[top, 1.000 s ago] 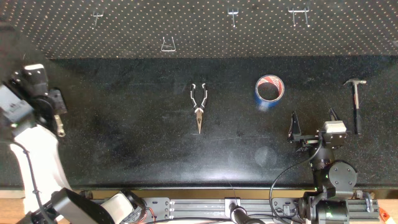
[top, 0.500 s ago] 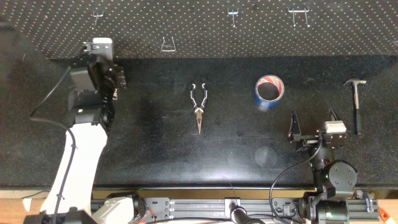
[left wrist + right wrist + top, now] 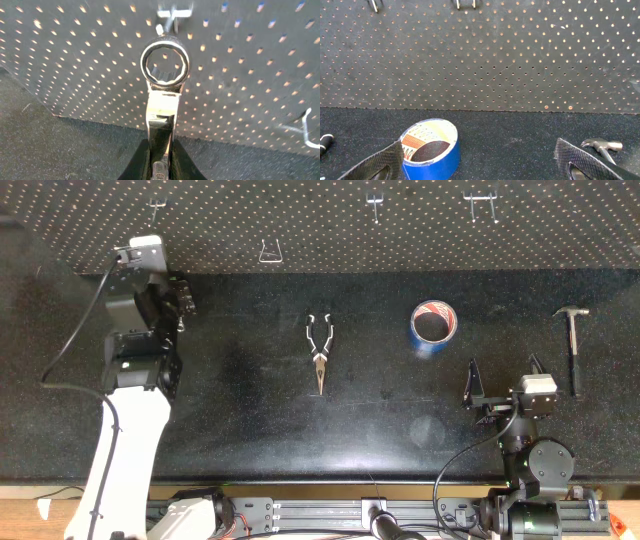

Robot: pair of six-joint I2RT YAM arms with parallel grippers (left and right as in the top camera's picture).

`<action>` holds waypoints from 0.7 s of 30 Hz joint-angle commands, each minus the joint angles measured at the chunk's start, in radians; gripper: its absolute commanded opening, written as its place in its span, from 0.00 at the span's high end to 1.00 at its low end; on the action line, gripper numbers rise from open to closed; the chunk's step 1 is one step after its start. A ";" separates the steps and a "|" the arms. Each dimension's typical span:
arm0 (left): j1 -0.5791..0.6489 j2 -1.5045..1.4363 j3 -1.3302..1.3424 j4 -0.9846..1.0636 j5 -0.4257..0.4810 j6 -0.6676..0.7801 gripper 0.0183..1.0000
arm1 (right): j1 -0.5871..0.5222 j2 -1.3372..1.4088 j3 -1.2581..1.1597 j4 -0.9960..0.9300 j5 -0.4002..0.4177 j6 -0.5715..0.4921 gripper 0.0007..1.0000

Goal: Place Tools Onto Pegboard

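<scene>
While the left claw [image 3: 160, 152] pinches the wrench [image 3: 164, 65], its ring sits just at six o'clock of a pegboard [image 3: 75, 60] hook [image 3: 173, 12]. The right claw [image 3: 503, 366] rests spread at four o'clock of the tape [image 3: 433, 323].

Blue tape roll [image 3: 439, 162] (patterned inside), silver wrench [image 3: 161, 107], dotted black pegboard [image 3: 520, 60], black table [image 3: 250, 400]

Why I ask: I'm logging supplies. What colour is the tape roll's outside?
Blue; the tape roll shows best in the right wrist view.
</scene>
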 commanded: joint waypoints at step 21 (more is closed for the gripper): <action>0.003 -0.003 0.025 0.078 -0.014 -0.068 0.99 | -0.001 -0.009 -0.003 -0.006 0.009 0.015 0.02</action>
